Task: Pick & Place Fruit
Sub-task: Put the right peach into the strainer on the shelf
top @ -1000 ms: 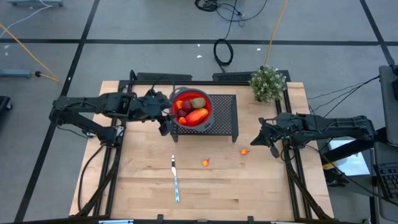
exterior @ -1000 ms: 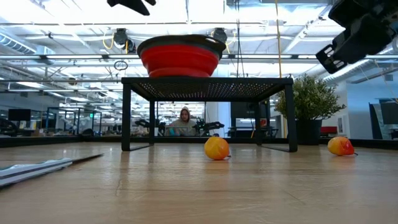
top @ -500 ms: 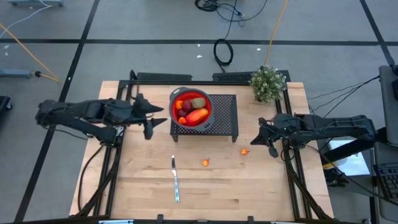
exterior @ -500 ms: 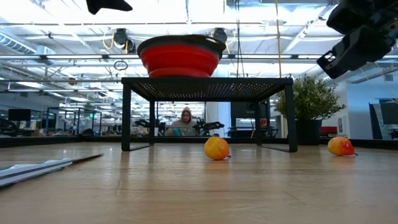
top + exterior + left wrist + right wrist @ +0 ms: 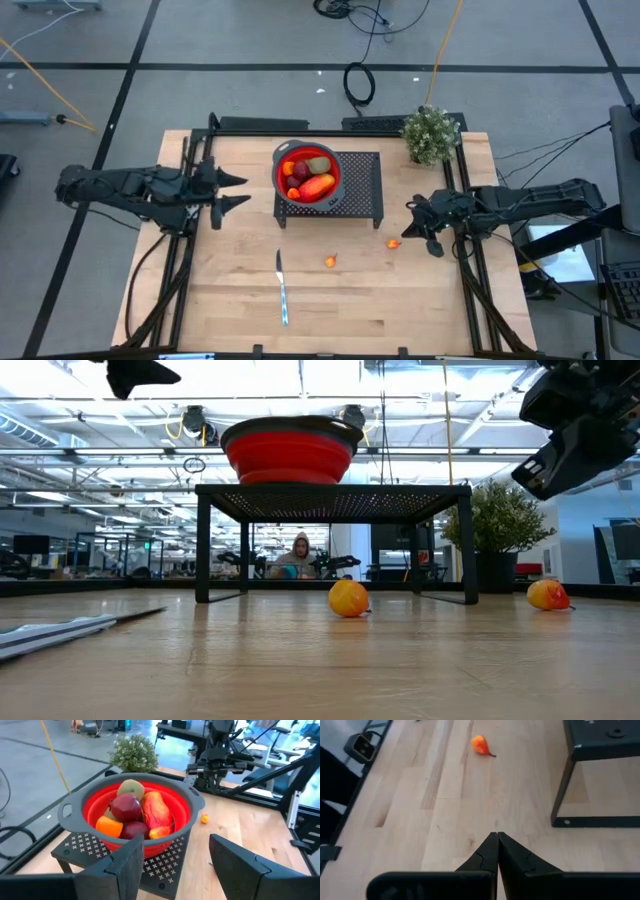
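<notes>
**Most fruit in the bowl, two small pieces left on the table**

The fruit (image 5: 135, 812) is mostly gathered in the red bowl (image 5: 308, 172): a large red-orange oval, a kiwi-like piece, dark red ones and a small orange one, all heaped inside; the bowl stands on a black perforated stand (image 5: 365, 188) at the far middle of the table (image 5: 230, 290); two tiny orange fruits lie loose on the wood, one (image 5: 330, 261) in front of the stand, the other (image 5: 394, 243) nearer the right side; by my reading those two are what is left to place. The left gripper (image 5: 232, 190) hangs beside the bowl, its jaws apart and holding nothing; the right gripper (image 5: 420, 228) sits near the second loose fruit, jaws pressed together, empty. A knife (image 5: 282, 287) lies on the pale wooden boards; a potted plant (image 5: 431, 133) stands at the far right corner; beyond the table is a wide workroom with a person seated in the distance.
</notes>
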You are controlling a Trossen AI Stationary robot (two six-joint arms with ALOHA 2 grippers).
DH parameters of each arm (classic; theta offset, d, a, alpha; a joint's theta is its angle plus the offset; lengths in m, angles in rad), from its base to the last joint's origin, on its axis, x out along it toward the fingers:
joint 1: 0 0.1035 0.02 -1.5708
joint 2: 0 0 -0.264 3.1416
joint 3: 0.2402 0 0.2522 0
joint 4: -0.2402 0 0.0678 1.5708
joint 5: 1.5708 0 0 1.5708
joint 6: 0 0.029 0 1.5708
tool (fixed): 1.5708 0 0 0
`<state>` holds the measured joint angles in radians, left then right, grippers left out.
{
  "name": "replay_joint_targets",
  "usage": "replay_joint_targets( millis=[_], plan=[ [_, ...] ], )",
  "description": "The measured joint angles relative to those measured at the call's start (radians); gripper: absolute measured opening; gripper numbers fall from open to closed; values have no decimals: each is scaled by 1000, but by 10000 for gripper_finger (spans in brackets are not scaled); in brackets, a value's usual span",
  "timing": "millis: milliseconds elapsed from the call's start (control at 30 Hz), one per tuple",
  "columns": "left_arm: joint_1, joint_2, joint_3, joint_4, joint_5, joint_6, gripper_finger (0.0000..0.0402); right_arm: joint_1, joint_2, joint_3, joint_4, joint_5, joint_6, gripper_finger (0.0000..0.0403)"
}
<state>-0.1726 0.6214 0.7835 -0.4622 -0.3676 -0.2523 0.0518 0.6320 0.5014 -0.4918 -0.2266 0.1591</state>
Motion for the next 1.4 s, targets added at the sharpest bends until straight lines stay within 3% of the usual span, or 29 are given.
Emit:
replay_joint_targets(
  millis=[367,867,1400],
  plan=[
    [-33,-174,-128,42,0,25,223,106,29,130,-126,151,47,0],
    [-32,-328,-404,251,37,40,223,192,270,283,-276,146,95,0],
    [-32,-348,-441,257,36,40,223,199,421,283,-302,147,109,7]
  ],
)
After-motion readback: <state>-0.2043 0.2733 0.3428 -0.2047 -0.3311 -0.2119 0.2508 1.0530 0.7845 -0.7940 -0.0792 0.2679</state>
